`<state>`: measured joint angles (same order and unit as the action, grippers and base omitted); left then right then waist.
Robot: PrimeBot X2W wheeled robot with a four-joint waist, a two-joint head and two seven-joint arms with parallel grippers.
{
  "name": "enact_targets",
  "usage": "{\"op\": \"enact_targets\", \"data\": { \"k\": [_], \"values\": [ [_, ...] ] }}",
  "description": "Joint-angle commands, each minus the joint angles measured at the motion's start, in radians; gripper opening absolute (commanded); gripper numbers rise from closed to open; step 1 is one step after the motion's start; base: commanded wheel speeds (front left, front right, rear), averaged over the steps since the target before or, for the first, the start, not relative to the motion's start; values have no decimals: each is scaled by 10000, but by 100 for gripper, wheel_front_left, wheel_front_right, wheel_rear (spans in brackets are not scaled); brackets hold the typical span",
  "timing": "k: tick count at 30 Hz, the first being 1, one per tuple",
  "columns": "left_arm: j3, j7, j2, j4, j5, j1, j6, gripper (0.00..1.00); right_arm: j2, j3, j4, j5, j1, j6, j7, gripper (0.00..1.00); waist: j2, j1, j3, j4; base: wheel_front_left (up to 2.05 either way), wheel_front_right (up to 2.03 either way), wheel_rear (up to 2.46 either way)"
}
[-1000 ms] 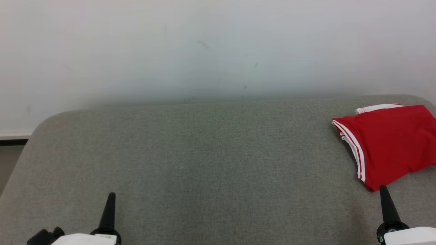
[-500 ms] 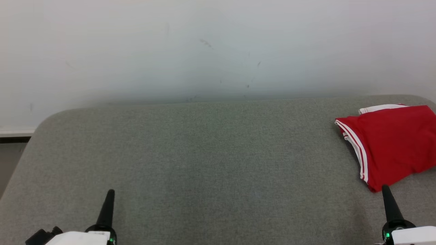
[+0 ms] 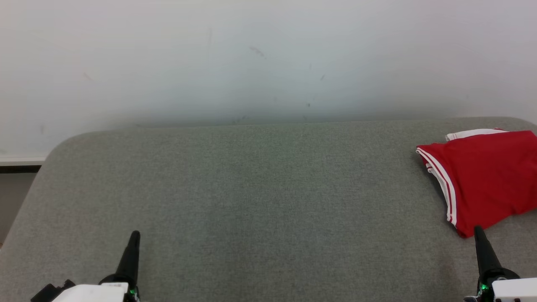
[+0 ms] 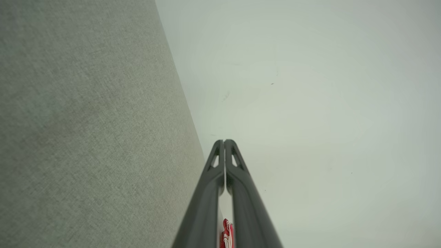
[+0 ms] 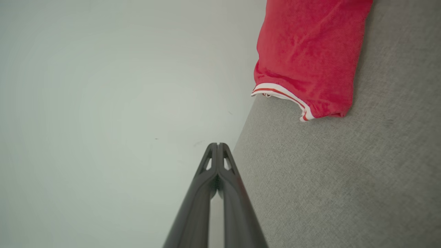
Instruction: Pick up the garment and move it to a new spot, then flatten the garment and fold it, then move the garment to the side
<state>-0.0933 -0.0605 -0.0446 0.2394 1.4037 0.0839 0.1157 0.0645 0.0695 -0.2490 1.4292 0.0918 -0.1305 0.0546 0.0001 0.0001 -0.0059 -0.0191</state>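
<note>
The garment (image 3: 482,176) is red with white-and-red striped trim, folded, lying at the far right of the grey padded surface (image 3: 251,188). It also appears in the right wrist view as a red folded garment (image 5: 310,51) at the top right. My right gripper (image 3: 478,230) is shut and empty, its tip just below the garment's near corner, apart from it. My left gripper (image 3: 135,234) is shut and empty at the lower left, far from the garment. Both wrist views show the fingers pressed together: left gripper (image 4: 224,141), right gripper (image 5: 217,144).
A pale wall (image 3: 268,58) rises right behind the grey surface. The surface's rounded left corner (image 3: 54,147) drops to a floor strip with a white baseboard (image 3: 21,160).
The head camera has shifted slightly, so the whole picture drifted to the right. Both grippers stay shut and the garment lies as before.
</note>
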Motion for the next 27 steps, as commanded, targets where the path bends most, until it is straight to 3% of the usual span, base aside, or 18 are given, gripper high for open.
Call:
{"op": "enact_targets", "data": {
  "k": [1, 27],
  "values": [
    [-61, -51, -80, -21, 234, 145, 84, 0, 5, 72, 84, 179, 169, -2, 72, 0, -1, -1, 4, 9, 0, 0, 0],
    [-223, -546, -88, 67, 2040, 284, 176, 0, -111, 430, 65, 1815, 214, -2, 582, 0, -1, -1, 84, 178, 0, 0, 0]
  ]
}}
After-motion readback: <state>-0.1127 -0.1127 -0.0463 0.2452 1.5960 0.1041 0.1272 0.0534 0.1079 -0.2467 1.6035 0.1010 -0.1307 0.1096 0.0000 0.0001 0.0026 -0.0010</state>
